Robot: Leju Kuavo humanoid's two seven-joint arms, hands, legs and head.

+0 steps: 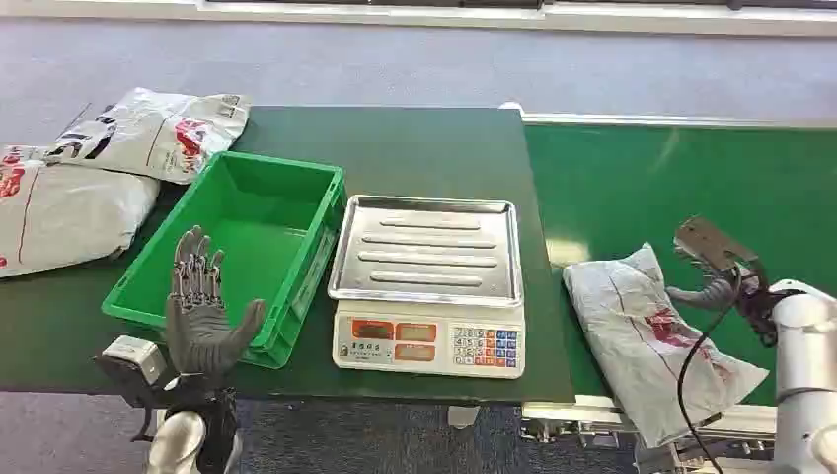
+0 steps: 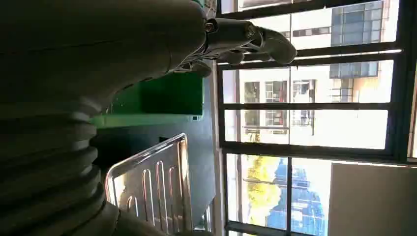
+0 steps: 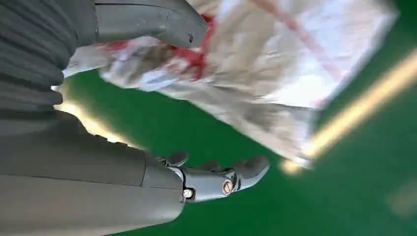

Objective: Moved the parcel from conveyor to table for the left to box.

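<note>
The parcel [image 1: 656, 336], a grey plastic mailing bag with red print, lay on the green conveyor [image 1: 681, 188] near its front edge, just beside the counter's right edge. The right robot hand [image 1: 713, 279] was at the parcel's far side. In the right wrist view the thumb [image 3: 152, 22] lay against the bag's crumpled top while the darker fingers [image 3: 221, 179] were apart from it, over the bare belt; the bag [image 3: 255, 64] sat between them but was not pinched, so the hand was spread wide with nothing held.

The left robot hand [image 1: 202, 311] was raised over the counter's front edge, palm forward, fingers straight and apart, holding nothing. It stood in front of the near side of the green crate [image 1: 252, 242], which sat on the left half of the dark green counter [image 1: 415, 148] with nothing seen inside it.

Just beside the crate's right side stood a weighing scale [image 1: 426, 286] with a bare steel tray and a keypad facing the front edge. In the left wrist view the steel tray [image 2: 152, 187] and the crate wall [image 2: 157, 101] showed beyond the hand's cover.

Two more grey mailing bags [image 1: 99, 168] lay at the counter's left end, one toward the back left corner and one overhanging the left edge.
</note>
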